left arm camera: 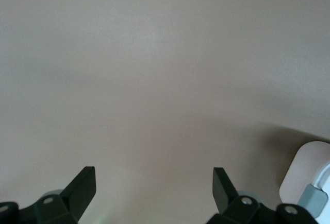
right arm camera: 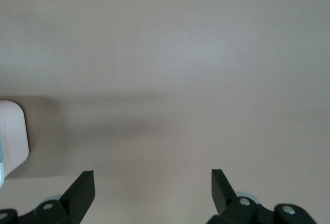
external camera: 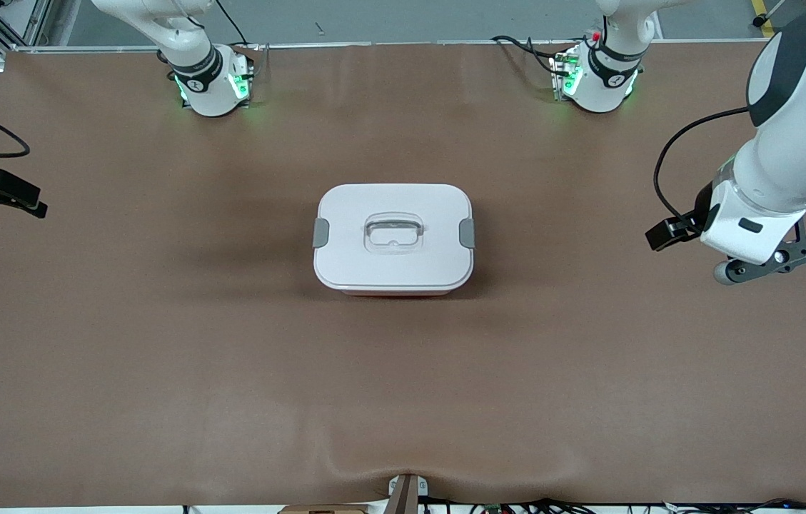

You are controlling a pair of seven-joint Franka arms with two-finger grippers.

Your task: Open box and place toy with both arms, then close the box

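The box (external camera: 394, 239) stands shut in the middle of the table, with its white lid on, a grey clip (external camera: 320, 233) at each end and a clear handle (external camera: 393, 233) in the lid. A thin pink strip of the tub shows under the lid's nearer edge. The toy is out of view. My left gripper (left arm camera: 153, 175) is open and empty over bare table toward the left arm's end; a corner of the box (left arm camera: 309, 175) shows in its view. My right gripper (right arm camera: 152, 177) is open and empty over bare table toward the right arm's end, with the box's corner (right arm camera: 11, 136) in its view.
The brown table mat (external camera: 231, 357) lies bare all round the box. The left arm's wrist (external camera: 759, 214) hangs at the table's one end, the right arm's black hand (external camera: 3, 193) at the other. Both green-lit bases (external camera: 213, 82) stand along the edge farthest from the front camera.
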